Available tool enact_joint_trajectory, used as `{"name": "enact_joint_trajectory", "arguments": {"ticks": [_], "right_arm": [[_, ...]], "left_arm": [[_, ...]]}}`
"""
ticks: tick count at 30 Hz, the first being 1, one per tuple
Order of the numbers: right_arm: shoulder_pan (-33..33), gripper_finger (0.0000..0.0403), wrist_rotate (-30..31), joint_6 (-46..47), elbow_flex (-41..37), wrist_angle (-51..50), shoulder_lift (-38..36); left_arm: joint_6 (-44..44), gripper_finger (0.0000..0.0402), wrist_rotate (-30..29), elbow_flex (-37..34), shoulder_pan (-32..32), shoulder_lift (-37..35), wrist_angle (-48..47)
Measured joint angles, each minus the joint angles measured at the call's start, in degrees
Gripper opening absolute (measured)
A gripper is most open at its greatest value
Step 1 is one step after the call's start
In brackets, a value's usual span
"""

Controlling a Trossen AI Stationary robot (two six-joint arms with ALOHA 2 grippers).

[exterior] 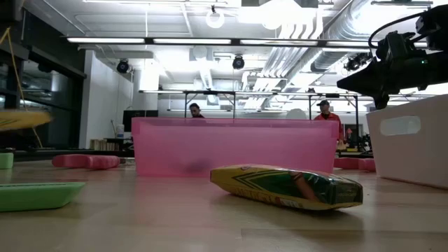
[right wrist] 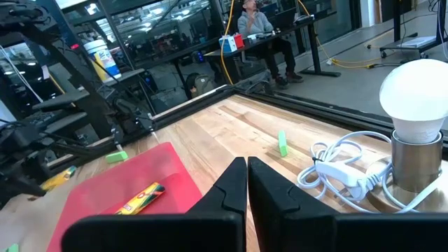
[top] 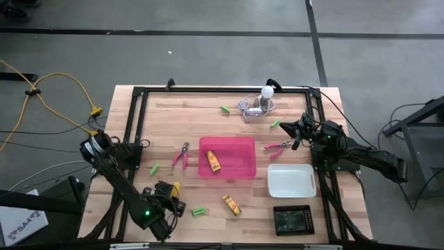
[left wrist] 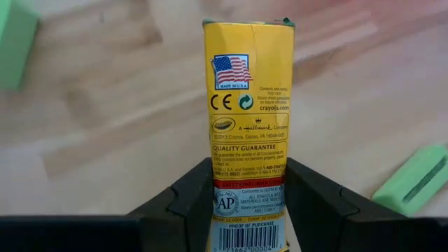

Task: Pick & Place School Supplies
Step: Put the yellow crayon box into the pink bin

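Observation:
My left gripper (top: 172, 196) is at the table's near left, shut on a yellow crayon box (left wrist: 248, 105). A second crayon box (top: 213, 161) lies in the pink tray (top: 239, 169), and a third (top: 232, 204) lies flat on the table near the front edge. Green sticks (top: 199, 210) (top: 155, 168) (top: 225, 109) (top: 275, 123) lie scattered on the wood. Pink-handled pliers lie left of the tray (top: 182, 154) and right of it (top: 277, 147). My right gripper (right wrist: 247, 182) waits shut at the far right, pointing level. My left gripper pinches the crayon box between its two fingers (left wrist: 189, 203) on the two narrow long sides, at the barcode end (left wrist: 248, 210). The fingers slant down and lie along the box, which sticks out past the fingertips. The box hangs clear of the table.
A white tray (top: 291, 179) and a black tray (top: 293, 219) stand at the near right. A white bulb (top: 267, 92) with a white cord (top: 250, 107) sits at the far edge. A black frame (top: 139, 94) borders the table. People sit in the room beyond.

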Motion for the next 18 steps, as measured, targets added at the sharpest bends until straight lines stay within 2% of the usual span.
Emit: {"name": "enact_joint_trajectory", "arguments": {"ticks": [8,15,18], "right_arm": [[0.0,0.0003,0.0,0.0,0.0,0.0,0.0],[0.0,0.0003,0.0,0.0,0.0,0.0,0.0],[0.0,0.0003,0.0,0.0,0.0,0.0,0.0]], "left_arm": [[13.9,0.0154,-3.0,0.1,7.7,-4.9,-0.7],[29.1,0.0154,-2.8,0.1,16.4,-8.6,0.9],[37.4,0.0154,-0.9,0.1,20.9,-9.6,3.2]]}}
